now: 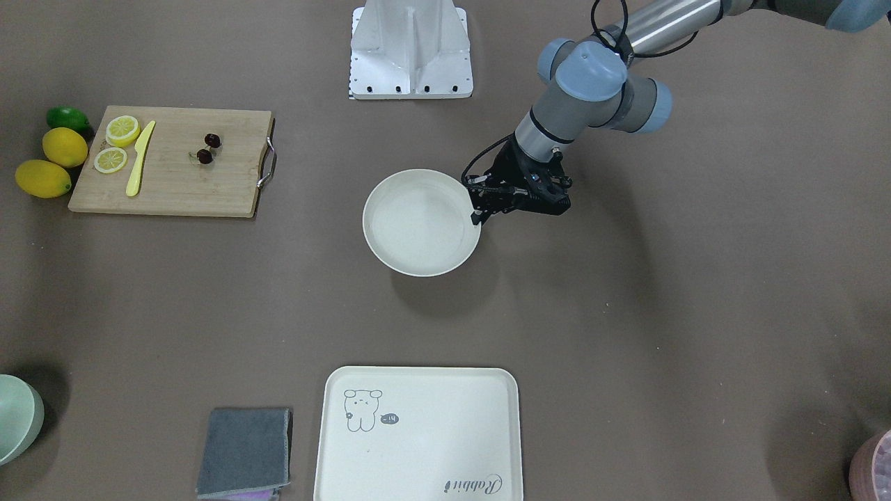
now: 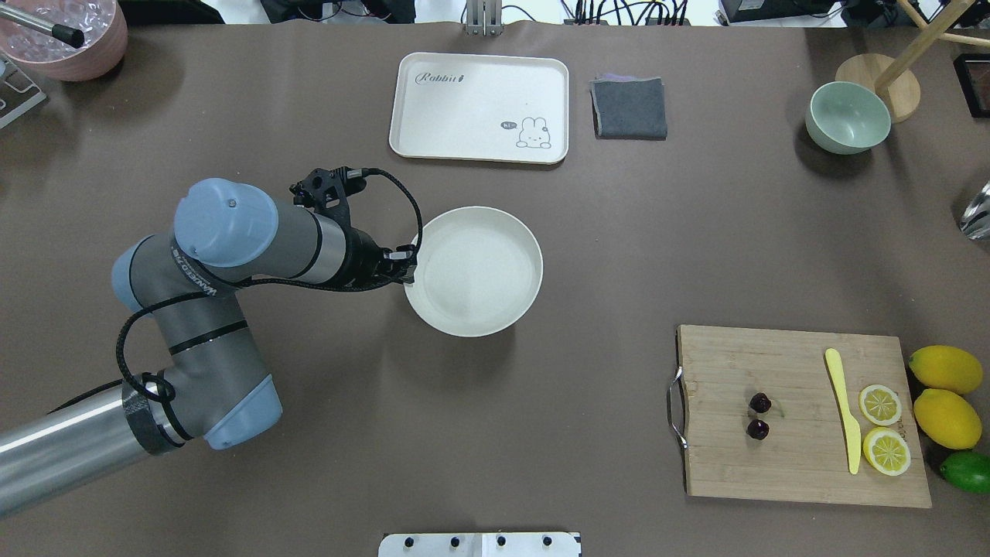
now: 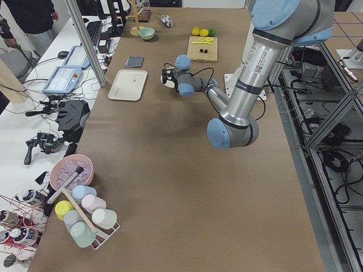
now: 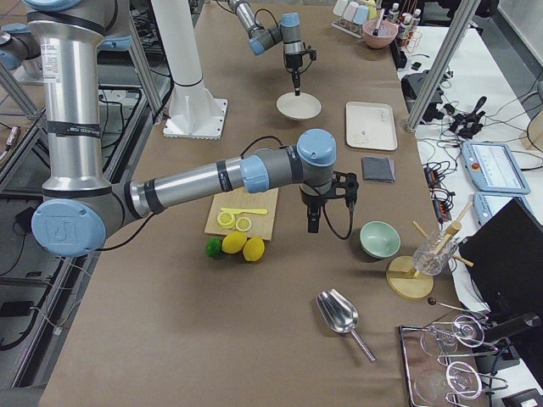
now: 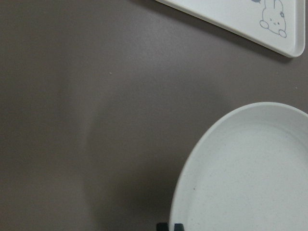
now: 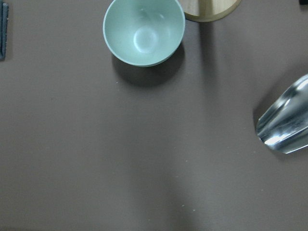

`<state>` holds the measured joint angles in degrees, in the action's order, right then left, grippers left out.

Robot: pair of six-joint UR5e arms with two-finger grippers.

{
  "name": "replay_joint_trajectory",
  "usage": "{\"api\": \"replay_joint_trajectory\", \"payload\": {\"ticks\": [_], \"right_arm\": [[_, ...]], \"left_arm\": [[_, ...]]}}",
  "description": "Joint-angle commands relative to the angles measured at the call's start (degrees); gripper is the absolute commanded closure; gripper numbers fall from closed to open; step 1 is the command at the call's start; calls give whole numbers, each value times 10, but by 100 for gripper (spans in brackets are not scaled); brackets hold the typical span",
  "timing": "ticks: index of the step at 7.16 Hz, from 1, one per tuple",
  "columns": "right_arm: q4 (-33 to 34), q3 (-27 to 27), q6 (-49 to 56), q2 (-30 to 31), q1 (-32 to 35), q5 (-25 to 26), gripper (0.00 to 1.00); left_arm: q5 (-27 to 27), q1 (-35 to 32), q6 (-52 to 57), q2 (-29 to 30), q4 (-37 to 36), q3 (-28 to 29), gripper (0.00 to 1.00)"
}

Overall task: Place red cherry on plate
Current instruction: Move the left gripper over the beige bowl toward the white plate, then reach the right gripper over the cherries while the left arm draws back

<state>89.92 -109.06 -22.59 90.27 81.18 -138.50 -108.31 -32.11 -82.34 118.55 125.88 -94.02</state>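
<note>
The red cherry (image 2: 758, 429), a dark pair, lies on the wooden cutting board (image 2: 797, 464) at the table's right; it also shows in the front view (image 1: 204, 156). The plate (image 2: 476, 271), round and cream-white, sits mid-table, and its wide shadow suggests it is held slightly above the surface. My left gripper (image 2: 406, 272) is shut on the plate's left rim (image 5: 192, 183); its fingertips (image 5: 171, 226) pinch the edge. My right gripper (image 4: 311, 225) hangs above the table near the green bowl, far from the cherry. It is open.
On the board lie a yellow knife (image 2: 841, 410) and two lemon slices (image 2: 882, 404); two lemons (image 2: 945, 370) and a lime (image 2: 967, 470) sit beside it. At the far side are a rabbit tray (image 2: 464, 116), a grey cloth (image 2: 629, 108), a green bowl (image 2: 848, 116) and a metal scoop (image 6: 284, 125).
</note>
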Motion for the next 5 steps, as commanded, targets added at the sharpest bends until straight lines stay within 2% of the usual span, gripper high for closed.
{"api": "replay_joint_trajectory", "payload": {"ticks": [1,4,5], "right_arm": [[-1,-52,-64,6,-57,-4,0],[-2,-76,-151,2,-126,15,0],[-42,-74,-194,-2,-161,43,0]], "left_arm": [[41,21,-2,0,-10,1,100],[84,52,-2,0,-12,4,100],[84,52,-2,0,-12,2,100]]}}
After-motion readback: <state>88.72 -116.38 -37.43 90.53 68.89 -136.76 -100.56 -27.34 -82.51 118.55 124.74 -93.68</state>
